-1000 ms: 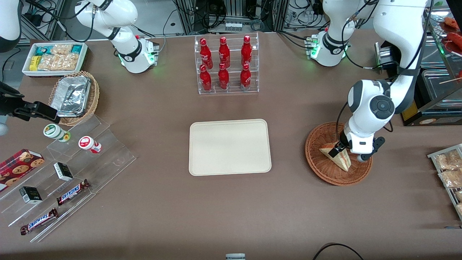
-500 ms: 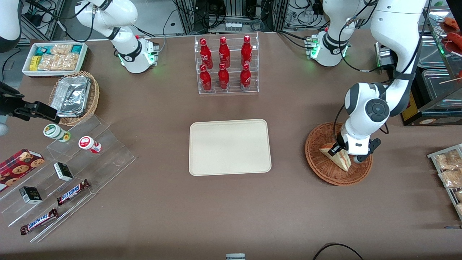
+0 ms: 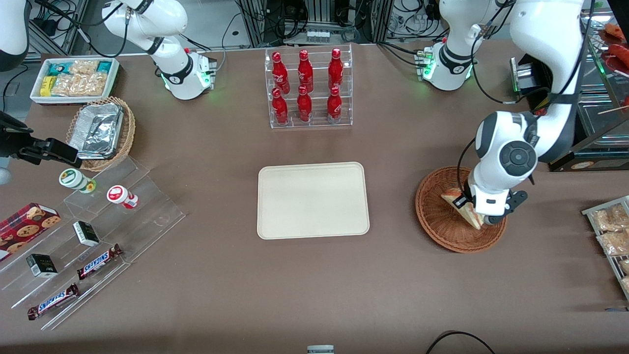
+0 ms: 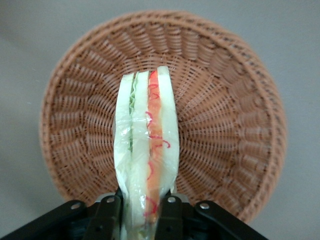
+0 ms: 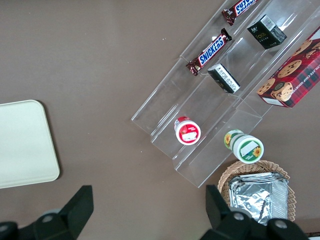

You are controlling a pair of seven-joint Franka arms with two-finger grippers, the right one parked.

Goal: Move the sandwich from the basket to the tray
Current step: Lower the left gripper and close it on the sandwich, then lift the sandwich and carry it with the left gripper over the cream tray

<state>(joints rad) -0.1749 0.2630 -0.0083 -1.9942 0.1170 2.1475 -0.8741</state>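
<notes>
The sandwich (image 3: pixel 464 210) is a wrapped wedge of white bread with red and green filling; it also shows in the left wrist view (image 4: pixel 147 145). My gripper (image 3: pixel 472 211) is closing on the sandwich, which still rests in the reddish-brown wicker basket (image 3: pixel 437 221). The fingers (image 4: pixel 169 215) press the wrap from both sides. The cream tray (image 3: pixel 313 200) lies bare at the table's middle, beside the basket toward the parked arm's end.
A clear rack of red bottles (image 3: pixel 308 88) stands farther from the camera than the tray. A clear stepped shelf with snacks (image 3: pixel 93 231), a tan basket of foil containers (image 3: pixel 100 132) and a white snack bin (image 3: pixel 74 78) lie toward the parked arm's end. A metal rack with packets (image 3: pixel 612 236) is beside the basket.
My gripper has been closing on the sandwich, shifting the wedge in the basket. The arm's wrist has shifted slightly upward.
</notes>
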